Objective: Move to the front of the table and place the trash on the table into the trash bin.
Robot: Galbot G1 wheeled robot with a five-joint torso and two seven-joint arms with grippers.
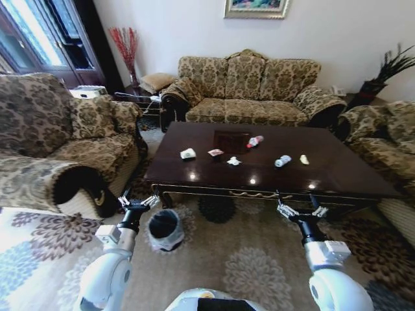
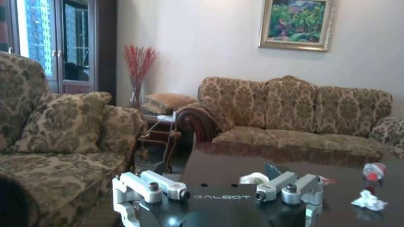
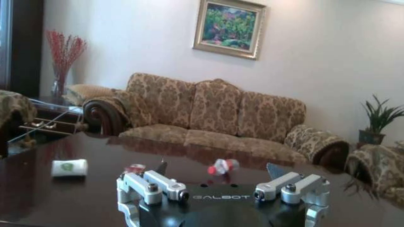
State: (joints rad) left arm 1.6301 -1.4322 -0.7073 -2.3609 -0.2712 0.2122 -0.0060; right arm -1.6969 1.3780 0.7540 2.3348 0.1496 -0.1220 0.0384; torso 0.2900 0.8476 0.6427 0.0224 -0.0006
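We stand at the front edge of the table (image 1: 337, 170) with both arms raised short of it: the left gripper (image 1: 137, 203) hangs near the front left corner, just above the bin (image 1: 165, 229) on the carpet, and the right gripper (image 1: 302, 211) sits below the front edge toward the right. Both have their jaws spread wide and hold nothing. The trash lies in a loose band across the middle of the table, well back from the front edge: a paper wad (image 1: 188, 153) toward the left, a wrapper (image 1: 215, 153), a crumpled bit (image 1: 234, 161), a red-capped bottle (image 1: 255, 141) farther back, a crushed bottle (image 1: 283, 161) and a small scrap (image 1: 304, 159) toward the right. We judge the main risk to be reach: stretching that far could bring a forearm against the carved front edge. The glossy top may let a bottle roll or skid away from closing fingers. The bin stands tucked close by the left arm, so a careless swing could tip it, and light paper may miss its ruffled rim.
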